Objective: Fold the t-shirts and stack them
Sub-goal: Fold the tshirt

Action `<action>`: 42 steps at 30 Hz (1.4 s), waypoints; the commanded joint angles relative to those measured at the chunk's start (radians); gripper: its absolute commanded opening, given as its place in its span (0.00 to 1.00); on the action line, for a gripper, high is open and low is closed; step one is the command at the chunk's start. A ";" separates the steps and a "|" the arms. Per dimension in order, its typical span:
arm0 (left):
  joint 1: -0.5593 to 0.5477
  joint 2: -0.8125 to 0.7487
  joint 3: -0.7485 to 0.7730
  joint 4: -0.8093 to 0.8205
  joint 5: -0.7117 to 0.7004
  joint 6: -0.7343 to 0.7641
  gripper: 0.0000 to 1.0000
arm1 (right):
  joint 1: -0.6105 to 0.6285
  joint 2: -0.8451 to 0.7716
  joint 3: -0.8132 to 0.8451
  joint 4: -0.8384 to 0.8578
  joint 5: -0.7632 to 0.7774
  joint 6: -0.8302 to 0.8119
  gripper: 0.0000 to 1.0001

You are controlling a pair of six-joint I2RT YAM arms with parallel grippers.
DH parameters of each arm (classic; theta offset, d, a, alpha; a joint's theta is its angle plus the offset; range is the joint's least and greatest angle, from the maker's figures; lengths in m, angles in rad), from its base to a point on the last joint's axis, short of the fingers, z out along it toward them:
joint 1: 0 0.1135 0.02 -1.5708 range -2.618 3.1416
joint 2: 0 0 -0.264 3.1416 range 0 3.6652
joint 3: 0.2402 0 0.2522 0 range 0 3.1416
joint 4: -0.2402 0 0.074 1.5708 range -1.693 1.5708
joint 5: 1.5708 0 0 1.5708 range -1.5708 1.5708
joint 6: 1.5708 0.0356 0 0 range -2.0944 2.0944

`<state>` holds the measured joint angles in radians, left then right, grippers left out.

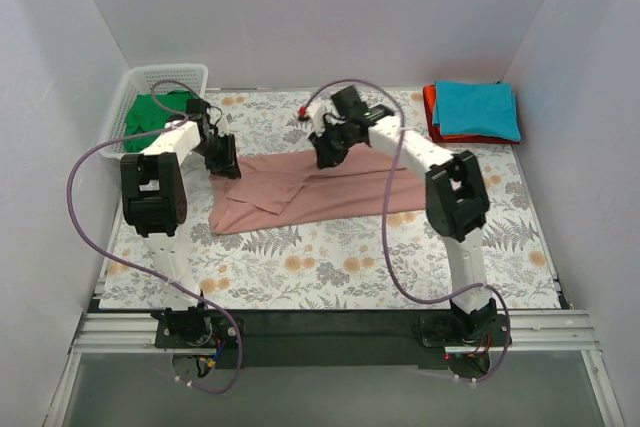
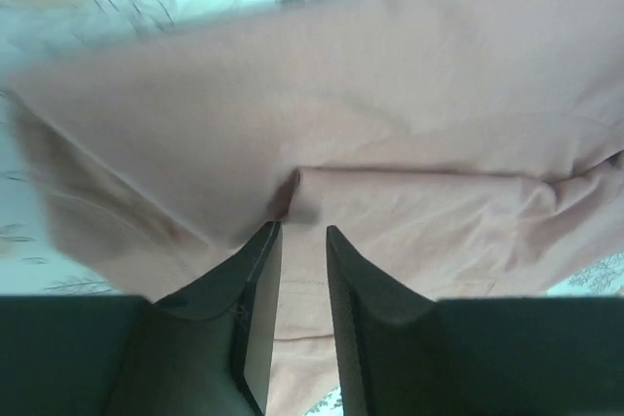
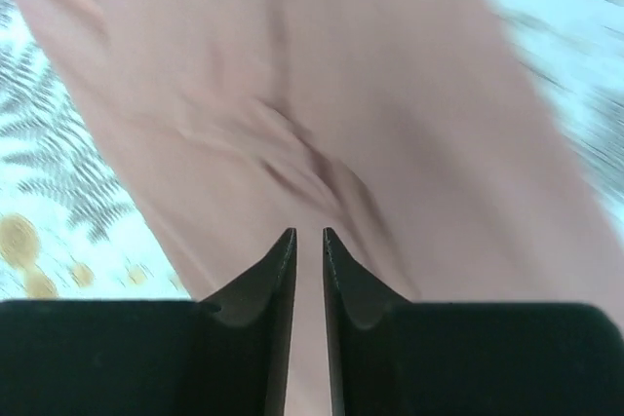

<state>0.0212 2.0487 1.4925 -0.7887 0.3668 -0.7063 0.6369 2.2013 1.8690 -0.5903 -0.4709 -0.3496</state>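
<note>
A dusty-pink t-shirt (image 1: 300,187) lies folded into a long band across the middle of the floral cloth. My left gripper (image 1: 225,159) is low over its left end. In the left wrist view that gripper (image 2: 302,228) has its jaws a narrow gap apart, with a raised crease of the pink t-shirt (image 2: 409,143) just past the tips. My right gripper (image 1: 328,152) hangs over the shirt's far edge. Its jaws (image 3: 309,233) are also slightly apart above the pink t-shirt (image 3: 390,94), holding nothing. A green t-shirt (image 1: 155,112) lies in the basket. A folded teal t-shirt (image 1: 478,107) rests on a red-orange one (image 1: 432,112).
The white mesh basket (image 1: 165,71) stands at the back left corner. The folded stack sits at the back right. A small red thing (image 1: 303,112) is a fitting on the right gripper's wrist. White walls close in three sides.
</note>
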 commanded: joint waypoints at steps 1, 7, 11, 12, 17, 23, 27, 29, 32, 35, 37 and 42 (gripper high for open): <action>-0.001 -0.031 0.167 -0.013 -0.091 0.077 0.25 | -0.141 -0.176 -0.083 -0.034 0.138 -0.118 0.21; -0.064 -0.090 0.214 -0.121 -0.026 0.099 0.27 | -0.315 -0.177 -0.140 -0.065 0.284 -0.230 0.15; -0.154 -0.159 0.083 -0.093 -0.020 0.058 0.21 | -0.384 -0.115 -0.140 -0.077 0.362 -0.276 0.11; -0.167 -0.168 0.049 -0.084 -0.013 0.048 0.19 | -0.399 -0.104 -0.143 -0.075 0.374 -0.285 0.11; -0.211 -0.153 -0.070 -0.044 -0.072 0.005 0.08 | -0.419 -0.055 -0.186 -0.075 0.446 -0.333 0.08; -0.210 -0.070 -0.064 -0.029 -0.150 0.051 0.08 | -0.416 -0.084 -0.351 -0.075 0.449 -0.368 0.05; -0.208 0.039 -0.035 -0.001 -0.250 0.080 0.00 | -0.408 -0.149 -0.509 -0.110 0.411 -0.391 0.03; -0.198 0.094 0.052 0.006 -0.276 0.110 0.00 | -0.393 -0.213 -0.594 -0.124 0.378 -0.390 0.02; -0.194 0.240 0.300 -0.029 -0.298 0.160 0.00 | -0.324 -0.342 -0.766 -0.175 0.275 -0.362 0.02; -0.216 0.477 0.761 -0.139 -0.264 0.206 0.02 | -0.055 -0.533 -0.854 -0.271 0.082 -0.290 0.03; -0.224 0.534 0.985 -0.156 -0.273 0.215 0.11 | 0.094 -0.587 -0.816 -0.286 -0.006 -0.273 0.04; -0.267 0.273 0.690 0.174 -0.295 0.211 0.27 | 0.185 -0.606 -0.616 -0.289 -0.130 -0.161 0.09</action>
<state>-0.2161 2.5549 2.3520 -0.7948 0.1036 -0.5156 0.8841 1.6524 1.1431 -0.8158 -0.4656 -0.6029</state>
